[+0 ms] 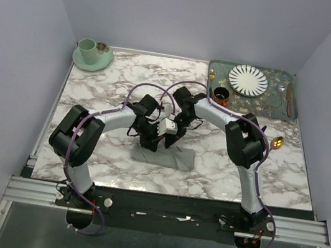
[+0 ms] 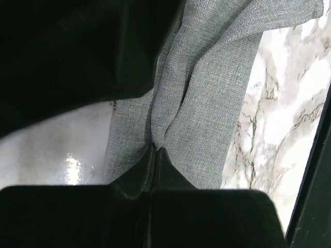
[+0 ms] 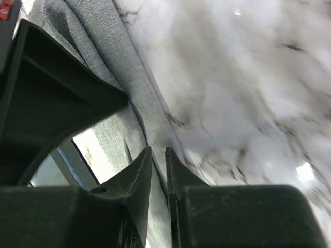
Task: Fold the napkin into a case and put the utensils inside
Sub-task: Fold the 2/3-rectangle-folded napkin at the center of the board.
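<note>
Napkin (image 1: pixel 166 157) — grey cloth gathered into a flat strip on marble table (image 1: pixel 94 94), near centre, just ahead of the arm bases.

L gripper (image 2: pixel 155 150): fingers pressed together, pinching a raised crease of cloth. R gripper (image 3: pixel 159 157): fingers slightly apart and opening, w/ nothing between them.

Both wrists crowd over the strip's far edge and hide part of it from the top cam.

Weave matte; 2 soft pleats rise from the L pinch.

1 gold-bowled spoon (image 1: pixel 278 142) on the table by the R elbow, well apart from the napkin.

Green tray (image 1: pixel 222 67) far R — 1 striped plate (image 1: pixel 248 80), 1 small gold fork (image 1: pixel 211 76), 2 cutlery pieces (image 1: pixel 289 99) at its R end.

1 dark cup (image 1: pixel 221 96) at the tray's near-L corner.

1 green cup (image 1: pixel 87 51) on a saucer, far L.
</note>
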Available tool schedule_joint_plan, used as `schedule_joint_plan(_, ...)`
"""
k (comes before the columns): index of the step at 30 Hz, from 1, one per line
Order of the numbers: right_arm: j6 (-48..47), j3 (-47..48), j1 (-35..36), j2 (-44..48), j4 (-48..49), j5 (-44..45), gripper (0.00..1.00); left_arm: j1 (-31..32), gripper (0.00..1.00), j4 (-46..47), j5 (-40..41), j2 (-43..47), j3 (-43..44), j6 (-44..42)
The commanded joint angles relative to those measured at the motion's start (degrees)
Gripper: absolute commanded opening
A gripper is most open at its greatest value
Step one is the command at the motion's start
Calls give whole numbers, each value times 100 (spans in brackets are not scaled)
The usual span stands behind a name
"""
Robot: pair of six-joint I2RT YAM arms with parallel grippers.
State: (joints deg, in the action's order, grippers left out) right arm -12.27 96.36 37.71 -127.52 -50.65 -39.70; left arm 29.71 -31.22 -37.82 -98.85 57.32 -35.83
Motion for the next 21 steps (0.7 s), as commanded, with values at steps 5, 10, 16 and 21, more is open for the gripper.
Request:
schedule_joint_plan(5,120,15,-853,1000,-278,-55,30,-18,0,-287,188,-266,60,-99)
schedule_joint_plan(10,-476,-931,-1231,2028,-200,252,32,-132,0,-665,21,-574,244,42)
schedule_joint_plan(16,-1092,-2541,-1101,3979,485,700,73,-255,0,-982,-41,-846,455,33)
schedule_joint_plan(21,-1558,-4244,-424,5524,1695,1525,79,-335,0,-982,-155,-935,491,121)
